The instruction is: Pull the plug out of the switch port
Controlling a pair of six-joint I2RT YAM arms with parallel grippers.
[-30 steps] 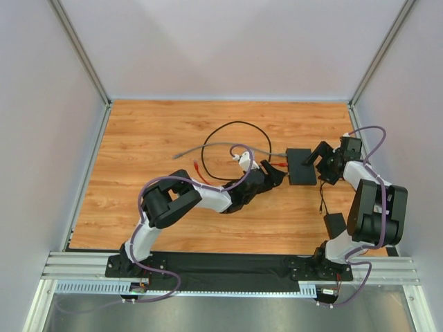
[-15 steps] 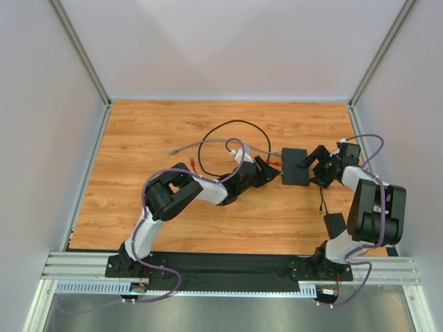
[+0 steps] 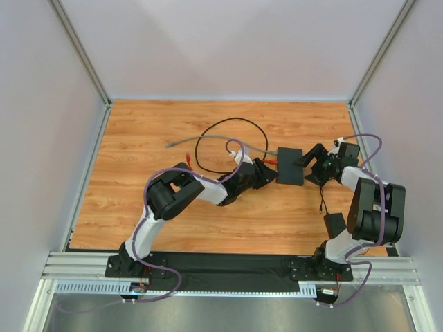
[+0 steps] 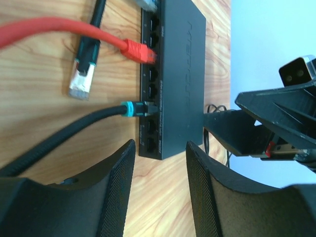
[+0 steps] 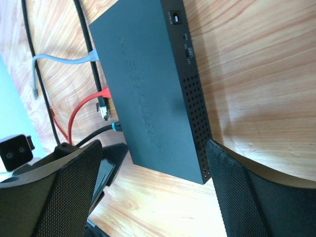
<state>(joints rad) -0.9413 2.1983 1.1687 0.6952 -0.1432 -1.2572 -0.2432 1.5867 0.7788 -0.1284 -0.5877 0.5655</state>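
The flat black switch (image 3: 290, 167) lies on the wooden table between my two grippers. In the left wrist view the switch (image 4: 177, 74) shows its port row. A red plug (image 4: 138, 51), a black plug with a teal collar (image 4: 134, 108) and a grey plug (image 4: 148, 4) sit in ports. A loose silver-tipped plug (image 4: 81, 81) lies beside them. My left gripper (image 4: 158, 190) is open and empty, just short of the switch's near end (image 3: 268, 173). My right gripper (image 5: 153, 163) is open, its fingers either side of the switch's (image 5: 148, 89) other end (image 3: 309, 164).
A small black brick (image 3: 335, 223) on a thin cord (image 3: 322, 200) lies near the right arm's base. A black cable loop (image 3: 232, 131) and a grey cable (image 3: 201, 143) trail left of the switch. Grey walls close in the table on three sides.
The switch and its cables have slid left across the table. My left gripper has drawn back left and my right gripper has followed the switch leftward.
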